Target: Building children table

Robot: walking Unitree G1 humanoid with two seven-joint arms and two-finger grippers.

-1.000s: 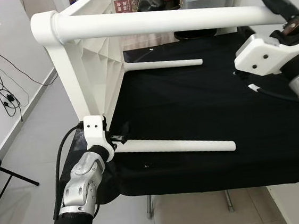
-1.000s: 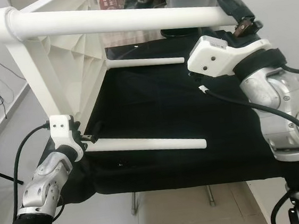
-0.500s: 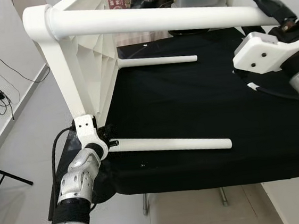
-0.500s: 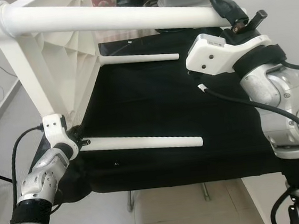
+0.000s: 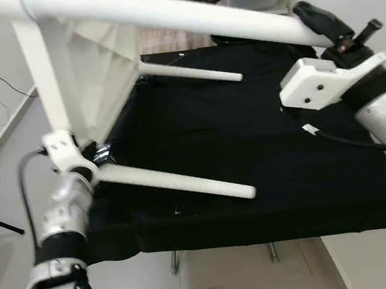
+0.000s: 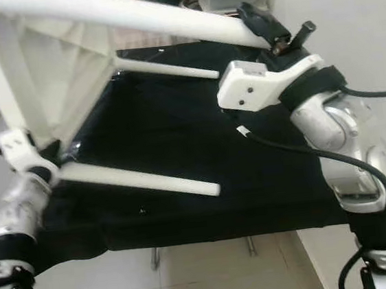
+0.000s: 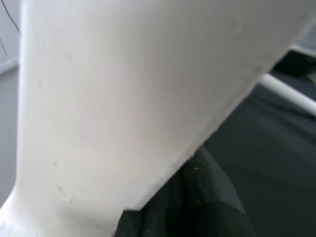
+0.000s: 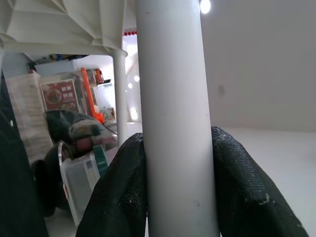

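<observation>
Tipped further toward nine o'clock since a second ago: white children's table (image 5: 81,66) on its side on black counter (image 5: 278,170). Right gripper (image 8: 177,187) fingers clenched on upper leg (image 5: 186,17), steadying; left gripper (image 5: 98,158) at lower leg (image 5: 176,181), grip cannot be told.

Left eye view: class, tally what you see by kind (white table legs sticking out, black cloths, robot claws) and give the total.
White table legs: 3 (top leg, far leg, near leg)
Black cloth: 1
Claws: 2 (left claw by the near leg's base, right claw on the top leg)
Total: 6
</observation>
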